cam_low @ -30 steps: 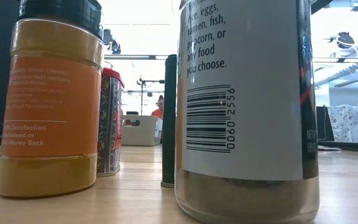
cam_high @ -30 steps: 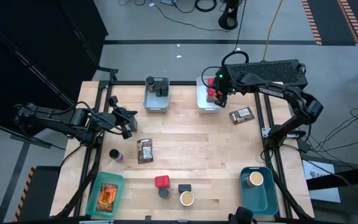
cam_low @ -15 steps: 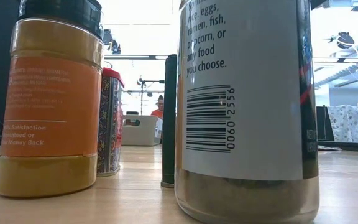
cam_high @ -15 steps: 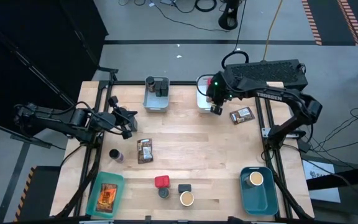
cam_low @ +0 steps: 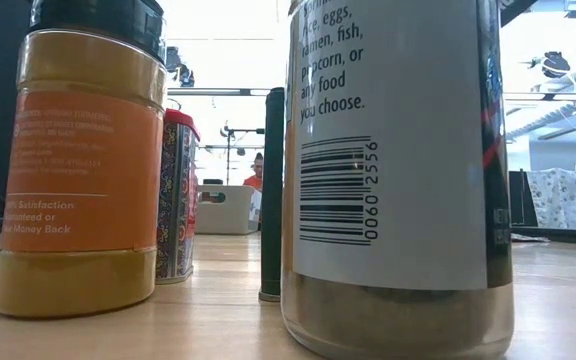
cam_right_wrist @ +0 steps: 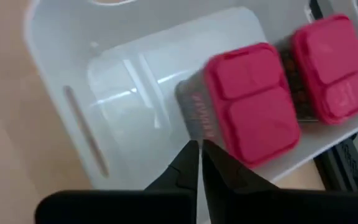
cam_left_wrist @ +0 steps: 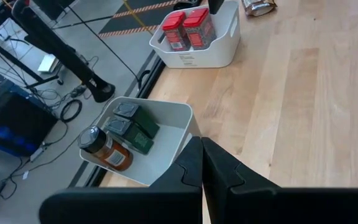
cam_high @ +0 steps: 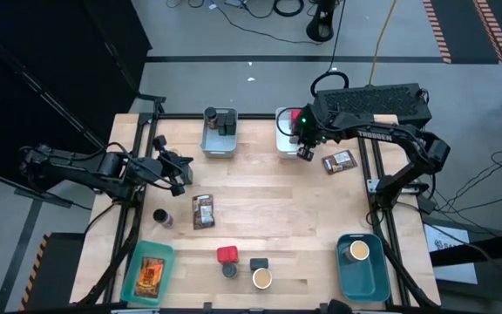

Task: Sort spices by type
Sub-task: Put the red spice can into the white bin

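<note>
Two red-lidded tins (cam_right_wrist: 250, 115) (cam_right_wrist: 331, 68) stand side by side in the white bin (cam_right_wrist: 129, 68) at the table's far edge. My right gripper (cam_right_wrist: 199, 148) hangs shut over the bin's near side (cam_high: 304, 153), holding nothing, its tips beside the nearer tin. My left gripper (cam_high: 179, 167) hovers shut at the table's left with nothing in it. Loose on the table are a packet (cam_high: 203, 211), a dark jar (cam_high: 162, 218), a red tin (cam_high: 227, 255), a dark tin (cam_high: 259, 263), a tan-topped jar (cam_high: 262, 278) and a second packet (cam_high: 339, 161).
A grey bin (cam_high: 219, 144) at the far edge holds dark tins and a jar (cam_left_wrist: 104, 149). A teal bin (cam_high: 138, 262) at the near left holds a packet. A blue bin (cam_high: 360, 275) at the near right holds a tan-topped jar. The table's middle is bare wood.
My right gripper has come away from above the red tins in the white bin, moving a little toward the table's near edge and down, and its fingers have shut on nothing. The tins stay in the bin.
</note>
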